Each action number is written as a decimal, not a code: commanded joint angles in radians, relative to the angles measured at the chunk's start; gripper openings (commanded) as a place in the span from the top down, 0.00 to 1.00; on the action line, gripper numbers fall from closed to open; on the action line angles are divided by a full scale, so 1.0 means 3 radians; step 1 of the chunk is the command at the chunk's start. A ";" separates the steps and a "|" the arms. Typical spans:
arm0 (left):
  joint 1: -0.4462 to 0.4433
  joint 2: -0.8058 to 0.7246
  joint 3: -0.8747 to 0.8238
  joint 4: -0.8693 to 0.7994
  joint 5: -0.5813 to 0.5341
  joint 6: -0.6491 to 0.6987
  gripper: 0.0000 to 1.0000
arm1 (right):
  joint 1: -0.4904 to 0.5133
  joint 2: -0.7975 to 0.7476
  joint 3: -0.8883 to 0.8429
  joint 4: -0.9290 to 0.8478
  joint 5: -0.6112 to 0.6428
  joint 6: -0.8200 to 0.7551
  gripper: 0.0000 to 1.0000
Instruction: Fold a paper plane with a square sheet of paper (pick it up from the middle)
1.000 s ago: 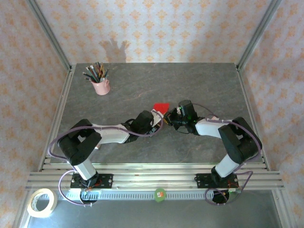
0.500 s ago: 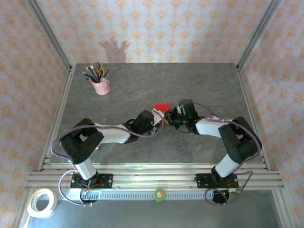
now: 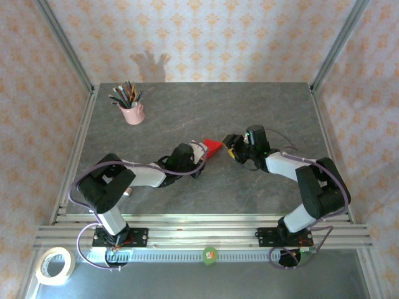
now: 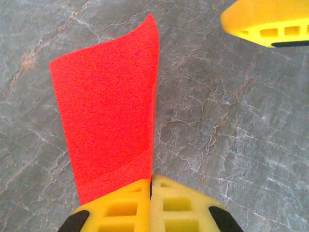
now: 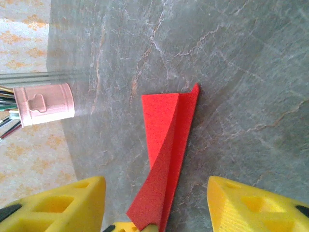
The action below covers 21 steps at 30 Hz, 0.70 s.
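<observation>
The grey marbled counter [image 3: 268, 106] carries the left claw [image 3: 201, 152] near its centre, jaws pressed tight together on one end of the red paper plane [image 3: 213, 146], which sticks out toward 2 o'clock. Just at the plane's 3 o'clock, the right claw [image 3: 232, 148] stands with jaws parted, holding nothing. A pink cup [image 3: 133, 114] of pencils stands well apart at 10 o'clock.

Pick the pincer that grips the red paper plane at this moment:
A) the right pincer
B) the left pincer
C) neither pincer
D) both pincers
B: the left pincer has its yellow fingers pressed together on the end of the paper plane, while the right pincer stands spread open, clear of the paper.
</observation>
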 commanded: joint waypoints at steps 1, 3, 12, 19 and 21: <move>0.0107 -0.0052 -0.0014 0.0194 0.0497 -0.0524 1.00 | -0.0012 -0.0055 0.0019 -0.0046 0.0087 -0.0353 0.42; 0.0179 -0.0036 0.0020 0.0154 0.0667 -0.0721 1.00 | -0.0013 -0.0026 0.0019 -0.0003 -0.0001 -0.0539 0.41; 0.0399 0.0158 0.0133 0.0153 0.1303 -0.1539 1.00 | 0.0038 0.0104 0.0015 -0.0009 -0.0119 -0.1351 0.24; 0.0497 0.0213 0.0016 0.0603 0.1606 -0.2214 1.00 | 0.0139 0.0147 0.0014 0.0043 -0.0044 -0.1647 0.17; 0.0516 0.0226 -0.0009 0.0677 0.1628 -0.2358 1.00 | 0.0180 0.0192 0.0053 0.0023 -0.0041 -0.1719 0.16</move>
